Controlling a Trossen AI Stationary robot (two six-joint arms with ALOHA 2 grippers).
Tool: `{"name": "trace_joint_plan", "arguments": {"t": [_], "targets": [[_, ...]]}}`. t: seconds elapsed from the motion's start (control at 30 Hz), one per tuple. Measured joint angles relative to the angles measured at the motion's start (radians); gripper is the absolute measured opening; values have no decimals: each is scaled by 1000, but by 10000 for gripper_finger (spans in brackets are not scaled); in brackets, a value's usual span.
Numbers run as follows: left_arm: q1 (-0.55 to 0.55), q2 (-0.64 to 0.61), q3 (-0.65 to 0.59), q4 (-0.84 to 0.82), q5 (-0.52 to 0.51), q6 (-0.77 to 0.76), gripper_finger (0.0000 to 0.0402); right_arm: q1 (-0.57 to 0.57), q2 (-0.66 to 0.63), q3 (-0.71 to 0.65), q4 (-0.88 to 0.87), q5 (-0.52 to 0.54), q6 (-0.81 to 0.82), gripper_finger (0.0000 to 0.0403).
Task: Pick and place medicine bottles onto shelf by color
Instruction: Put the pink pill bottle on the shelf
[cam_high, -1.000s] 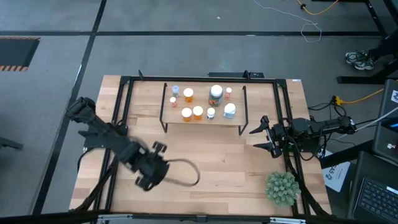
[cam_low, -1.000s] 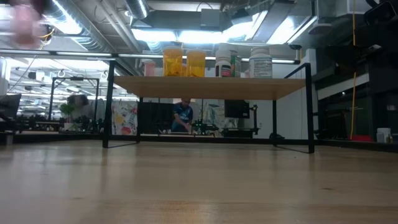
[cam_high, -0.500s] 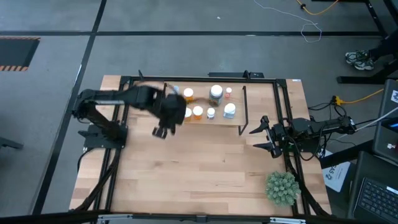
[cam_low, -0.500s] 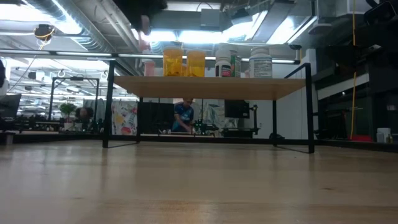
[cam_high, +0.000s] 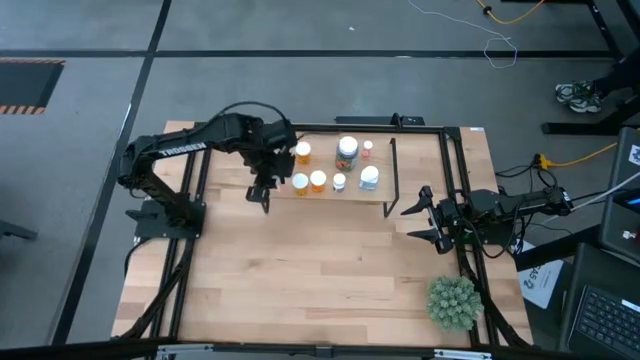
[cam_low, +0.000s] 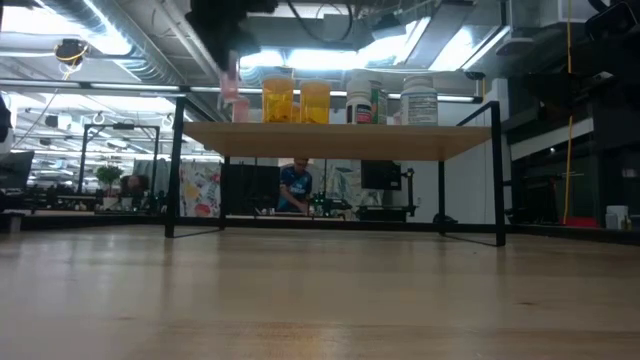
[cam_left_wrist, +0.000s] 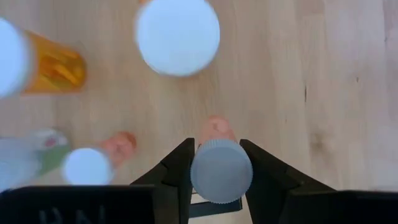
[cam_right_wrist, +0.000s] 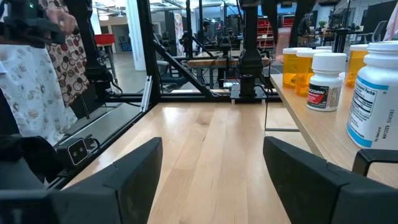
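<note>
L gripper (cam_left_wrist: 216, 163) is over the left end of the shelf (cam_high: 380, 199), fingers (cam_left_wrist: 177, 168) clenched on a small pinkish bottle (cam_left_wrist: 221, 168) w/ a pale cap, held cap-up above the board. In the low view that bottle (cam_low: 229, 90) hangs just beside the two orange bottles (cam_low: 296, 100) at the shelf's front edge. Other bottles on the shelf incl. a larger jar (cam_high: 347, 152) and a white bottle (cam_high: 369, 178). R gripper (cam_high: 420, 220) waits at the table's (cam_high: 330, 270) right edge, fingers apart, nothing between them. Spiky green plant (cam_high: 452, 302) sits at the near right corner.
</note>
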Motion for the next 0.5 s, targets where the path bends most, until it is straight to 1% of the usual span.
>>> {"name": "trace_joint_plan", "arguments": {"t": [0.17,0.4,0.5], "targets": [[-16,4,-58,9,-37,-22,104,0,0,0,0,0,0,282],[-15,3,-99,73,-46,-38,104,0,0,0,0,0,0,282],[-15,3,-102,77,-90,-44,104,0,0,0,0,0,0,282]]}}
